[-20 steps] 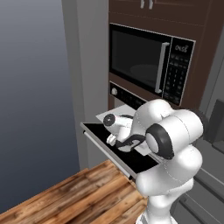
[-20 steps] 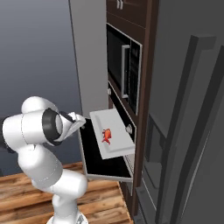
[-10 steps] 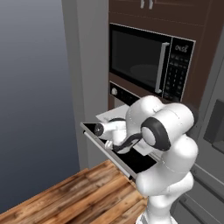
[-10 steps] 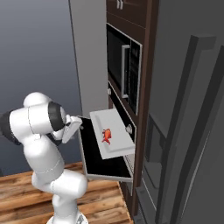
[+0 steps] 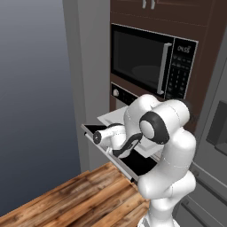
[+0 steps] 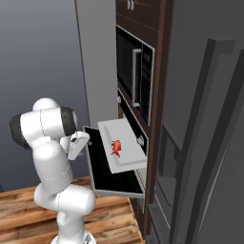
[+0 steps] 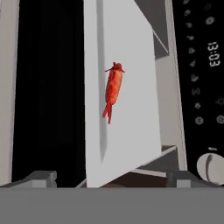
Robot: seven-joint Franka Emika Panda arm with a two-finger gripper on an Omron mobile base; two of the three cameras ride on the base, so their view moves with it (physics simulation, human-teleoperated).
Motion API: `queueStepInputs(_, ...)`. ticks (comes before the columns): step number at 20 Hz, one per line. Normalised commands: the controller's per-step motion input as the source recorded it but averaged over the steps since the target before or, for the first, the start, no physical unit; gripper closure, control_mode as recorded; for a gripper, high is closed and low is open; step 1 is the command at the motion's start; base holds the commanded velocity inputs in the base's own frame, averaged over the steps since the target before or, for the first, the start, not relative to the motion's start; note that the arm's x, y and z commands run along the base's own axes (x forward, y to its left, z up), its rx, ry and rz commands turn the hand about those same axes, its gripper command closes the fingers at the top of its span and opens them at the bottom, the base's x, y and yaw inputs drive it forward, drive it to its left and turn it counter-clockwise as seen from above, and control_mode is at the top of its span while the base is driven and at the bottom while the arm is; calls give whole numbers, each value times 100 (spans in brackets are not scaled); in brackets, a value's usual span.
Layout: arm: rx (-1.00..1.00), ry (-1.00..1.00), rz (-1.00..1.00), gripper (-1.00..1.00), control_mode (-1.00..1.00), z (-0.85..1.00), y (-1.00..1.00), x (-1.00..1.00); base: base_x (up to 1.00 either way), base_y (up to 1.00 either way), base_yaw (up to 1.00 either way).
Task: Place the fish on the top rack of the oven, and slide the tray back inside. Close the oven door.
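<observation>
On the tray (image 6: pixel 125 151) pulled out of the oven (image 6: pixel 131 143) above the lowered oven door (image 6: pixel 110 176), the fish (image 6: pixel 116 147) already lies, while the fingers (image 7: pixel 108 178) hang released and empty beside the tray, which awaits sliding in before the door is closed.

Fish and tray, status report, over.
Claw open, empty, facing the tray. Fish lying on tray, tray pulled out over the dropped oven door. Nothing in the way.
</observation>
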Motion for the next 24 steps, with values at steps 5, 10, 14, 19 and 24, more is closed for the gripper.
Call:
queueStepInputs(5,0,-5,-7,-100,-100,-15,-13,0,0,0,0)
queueStepInputs(10,0,-1,-9,-100,-100,-8,-18,9,0,0,0)
queueStepInputs(14,0,-2,-9,-100,-100,-10,-16,16,0,0,0)
queueStepInputs(19,0,-2,-5,-100,-100,-11,-19,18,0,0,0)
queueStepInputs(24,0,-3,0,-100,-100,-20,-8,28,0,0,0)
